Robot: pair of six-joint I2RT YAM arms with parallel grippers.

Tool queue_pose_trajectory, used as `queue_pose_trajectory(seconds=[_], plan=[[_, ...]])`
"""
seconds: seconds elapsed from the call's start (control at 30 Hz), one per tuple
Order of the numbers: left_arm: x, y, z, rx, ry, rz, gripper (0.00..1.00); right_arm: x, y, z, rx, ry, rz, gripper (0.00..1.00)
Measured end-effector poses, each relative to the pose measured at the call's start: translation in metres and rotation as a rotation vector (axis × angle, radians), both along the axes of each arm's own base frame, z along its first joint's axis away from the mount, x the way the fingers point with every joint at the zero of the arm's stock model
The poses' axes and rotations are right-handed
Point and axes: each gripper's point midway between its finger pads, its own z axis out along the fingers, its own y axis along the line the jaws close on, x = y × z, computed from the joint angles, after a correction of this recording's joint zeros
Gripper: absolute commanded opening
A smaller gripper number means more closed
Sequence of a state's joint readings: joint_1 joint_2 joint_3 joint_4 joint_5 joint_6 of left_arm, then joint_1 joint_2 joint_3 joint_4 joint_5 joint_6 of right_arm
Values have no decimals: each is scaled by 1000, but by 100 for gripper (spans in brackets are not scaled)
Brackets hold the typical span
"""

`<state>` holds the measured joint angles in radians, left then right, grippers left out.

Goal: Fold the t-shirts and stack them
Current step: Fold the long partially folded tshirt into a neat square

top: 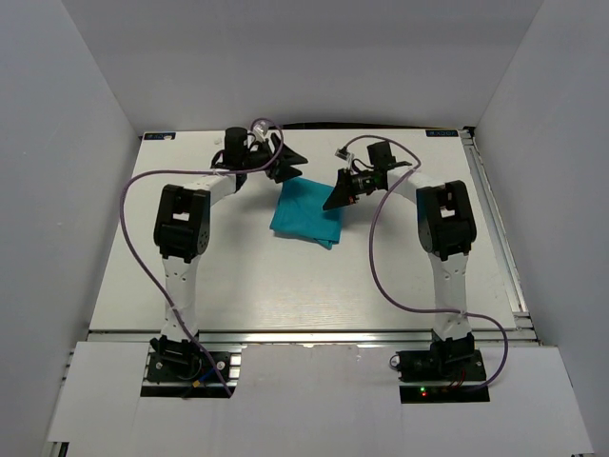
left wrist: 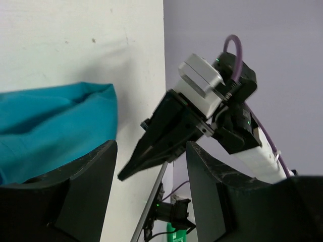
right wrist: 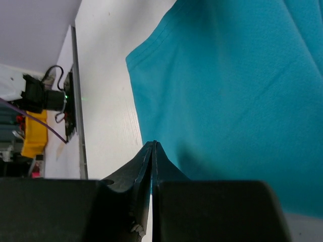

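Note:
A teal t-shirt (top: 306, 214) lies folded into a small rectangle on the white table, toward the back centre. My left gripper (top: 290, 164) hovers at the shirt's far left corner, jaws open and holding nothing. In the left wrist view the t-shirt (left wrist: 50, 121) sits left of the open left gripper (left wrist: 151, 146), and the right gripper (left wrist: 127, 173) shows between the fingers. My right gripper (top: 335, 200) is over the shirt's right edge. Its jaws are pressed together in the right wrist view, where the right gripper (right wrist: 153, 143) points at the t-shirt (right wrist: 227, 91) with no cloth between its tips.
Grey walls enclose the table (top: 285, 286) on three sides. A metal rail (top: 500, 238) runs along the right edge. Purple cables (top: 381, 267) loop beside both arms. The two grippers stand close together above the shirt.

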<state>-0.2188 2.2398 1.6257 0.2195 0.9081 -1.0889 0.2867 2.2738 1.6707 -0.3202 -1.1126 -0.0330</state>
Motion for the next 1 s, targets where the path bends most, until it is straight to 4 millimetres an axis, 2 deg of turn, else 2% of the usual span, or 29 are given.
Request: queue_pose_trajectory(seconds=[0.2,0.33,0.4,0.6,0.87,1.0], plan=[[21,-5,-50,5,79,8,67,9,5,-5,27,36,-24,7],[20,-5,-83,14,153,14,67,12,7,-5,32,42,-34,7],[20,-4,-92,17,171,16,67,13,7,-5,31,43,-39,7],[22,0,-94,15,175,29,67,17,5,-17,-6,49,-68,7],[30,2,-96,7,176,46,69,4,-6,-56,-101,124,-94,7],[41,5,-89,-3,154,65,71,2,-7,-58,-99,129,-87,7]])
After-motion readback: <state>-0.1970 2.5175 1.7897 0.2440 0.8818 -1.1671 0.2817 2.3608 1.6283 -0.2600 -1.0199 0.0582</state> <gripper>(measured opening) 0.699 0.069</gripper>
